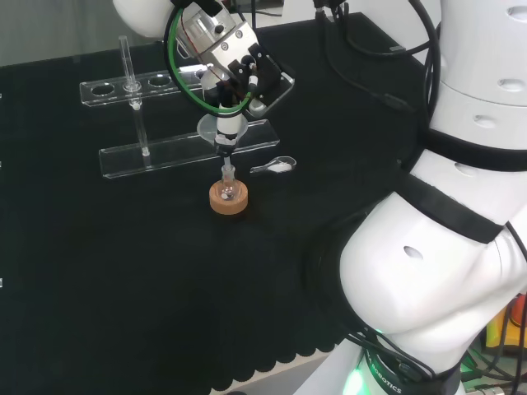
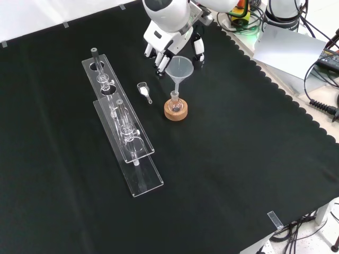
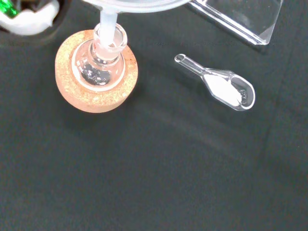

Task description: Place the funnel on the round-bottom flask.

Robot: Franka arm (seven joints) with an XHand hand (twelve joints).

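Now the funnel point(image 2: 179, 67) has its stem in the neck of the round-bottom flask point(image 2: 175, 103) on the cork ring point(image 2: 175, 111); the hand point(image 2: 172, 39) behind it, fingers curled at the rim. Next, I'd judge: let go, lift straight clear.

head: behind arm, over bench
front: opposite, looking down
wrist: close above
shared: flask point(image 1: 228, 193) point(image 2: 175, 103) point(image 3: 99, 68)

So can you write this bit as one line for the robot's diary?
hand: holding funnel | funnel stem: in flask neck | flask: on cork ring | scoop: on cloth
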